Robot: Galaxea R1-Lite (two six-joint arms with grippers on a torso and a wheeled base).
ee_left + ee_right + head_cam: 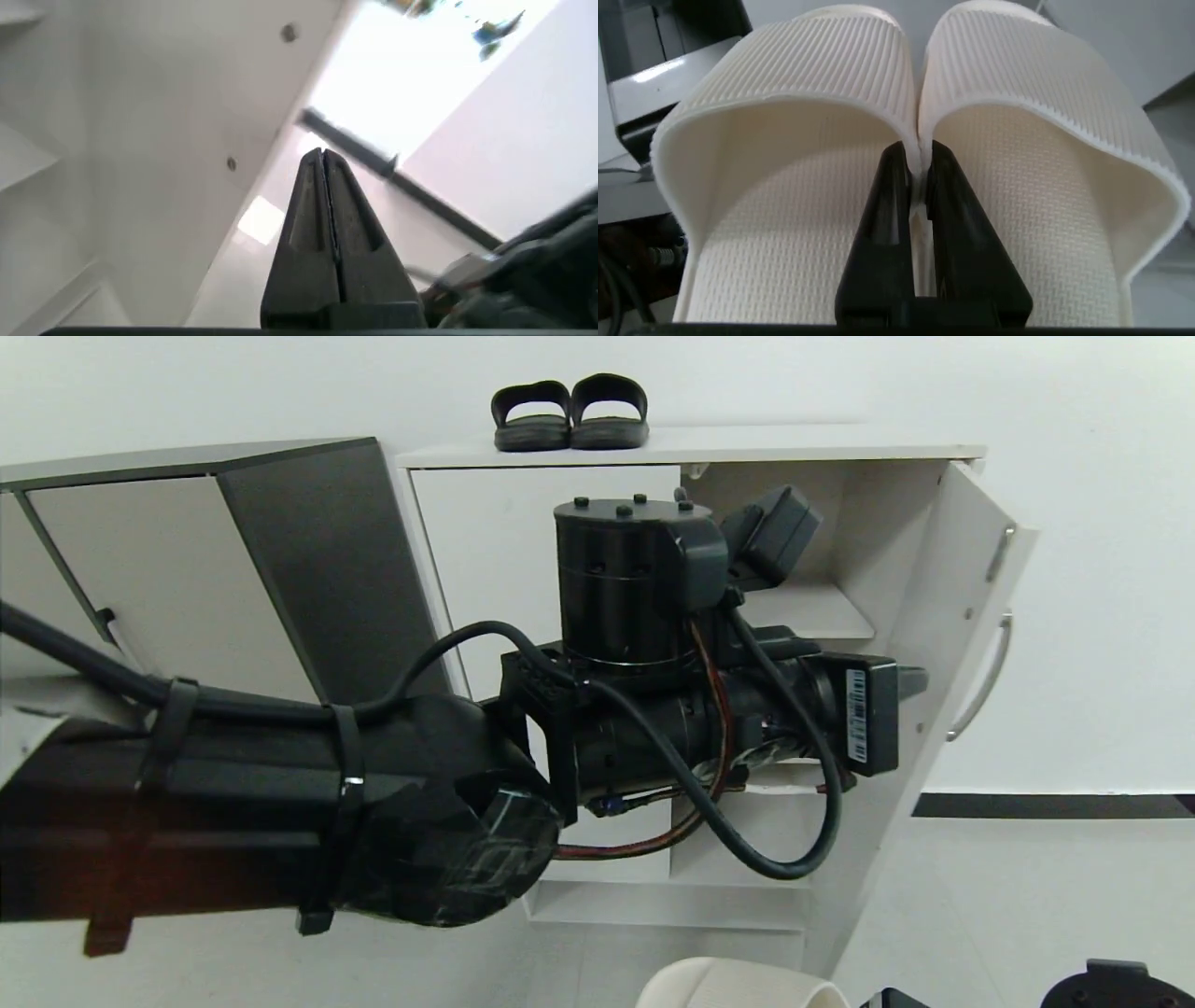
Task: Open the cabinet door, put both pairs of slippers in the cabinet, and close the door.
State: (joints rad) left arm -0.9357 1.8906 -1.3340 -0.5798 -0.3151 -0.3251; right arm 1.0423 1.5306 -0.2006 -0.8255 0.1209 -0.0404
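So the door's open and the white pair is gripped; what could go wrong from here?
1. The right gripper pinches only the touching inner edges of the white slippers; one could slip free while carried.
2. The left arm lies across the open cabinet's shelves, with the shut left gripper by the door, so the pair may hit it on the way in.
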